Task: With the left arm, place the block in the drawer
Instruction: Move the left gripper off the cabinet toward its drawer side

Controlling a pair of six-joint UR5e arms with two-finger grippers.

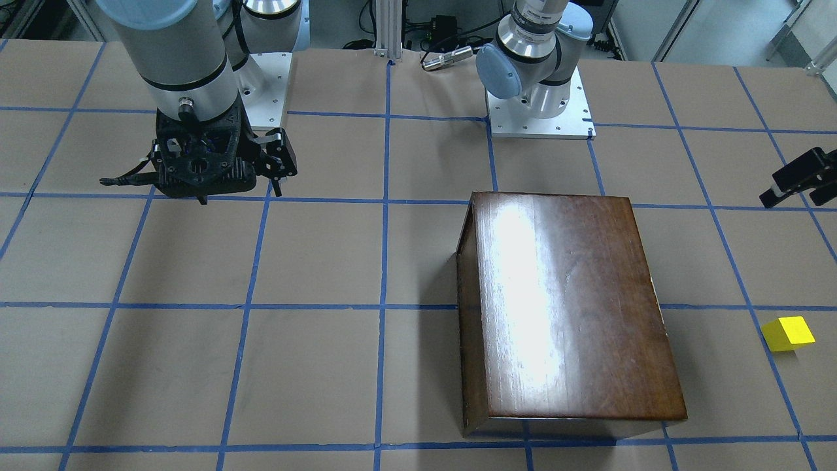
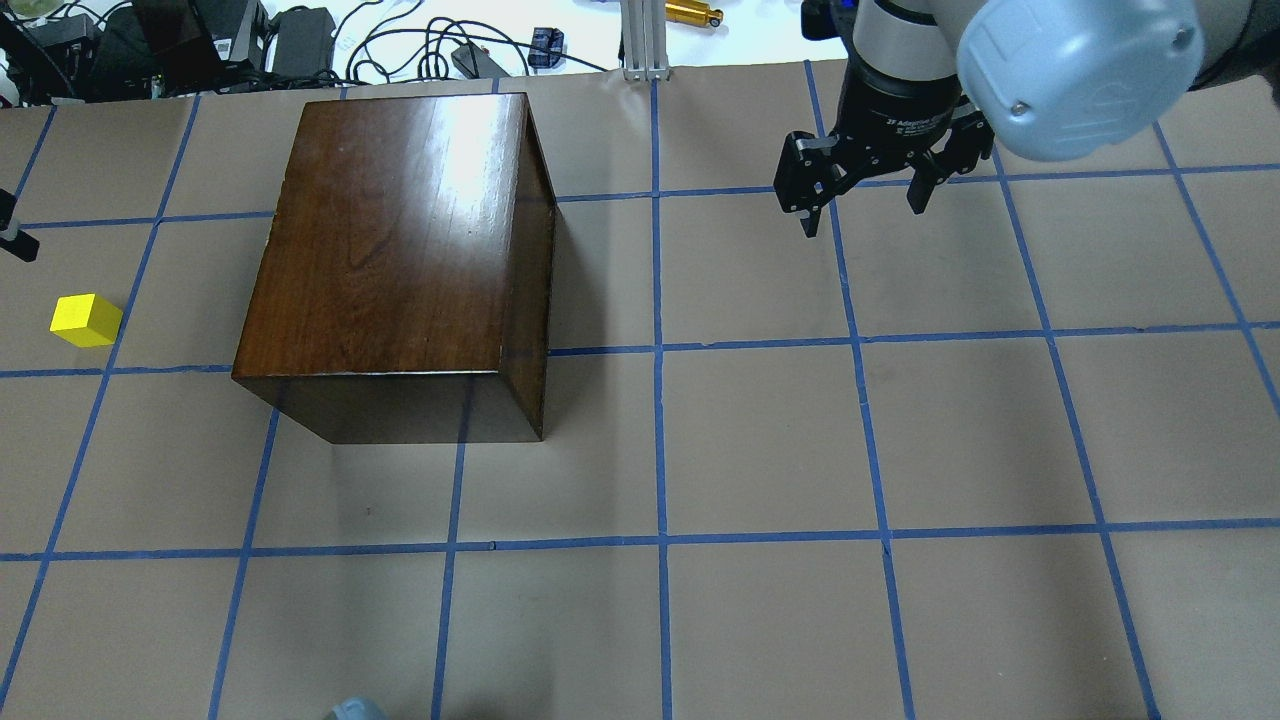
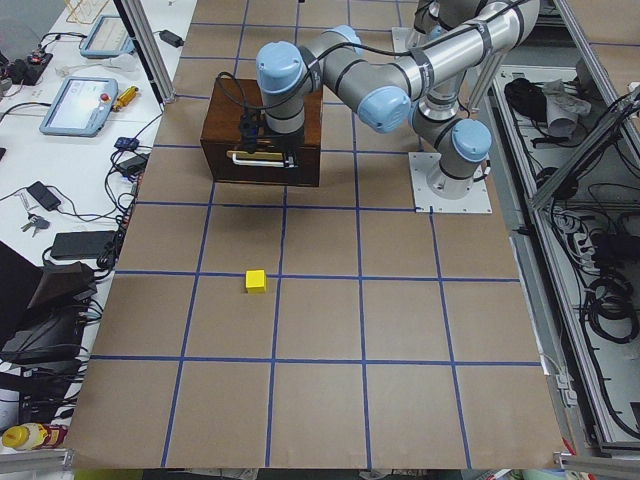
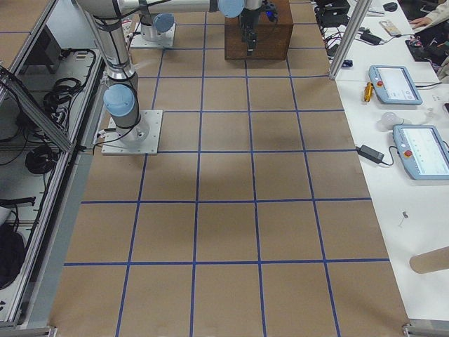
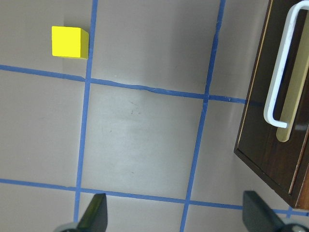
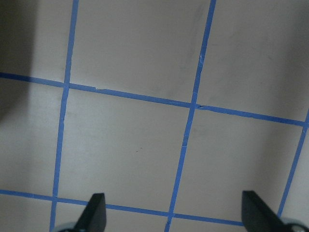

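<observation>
The small yellow block (image 2: 88, 320) lies on the paper-covered table, left of the dark-brown wooden box (image 2: 400, 250). It also shows in the left wrist view (image 5: 69, 42) and the front view (image 1: 788, 333). The drawer (image 5: 275, 111) looks pushed into the box, its dark front and metal pull (image 5: 282, 72) facing the block's side. My left gripper (image 5: 176, 217) hovers open and empty between the drawer front and the block; in the front view it shows only at the right edge (image 1: 794, 180). My right gripper (image 2: 865, 205) hangs open and empty over bare table, far from the box.
Blue tape lines grid the brown table cover (image 2: 760, 440). Both arm base plates (image 1: 539, 121) stand along the robot's side. Cables and devices (image 2: 300, 45) lie beyond the table's far edge, with tablets on a side bench (image 3: 80, 105).
</observation>
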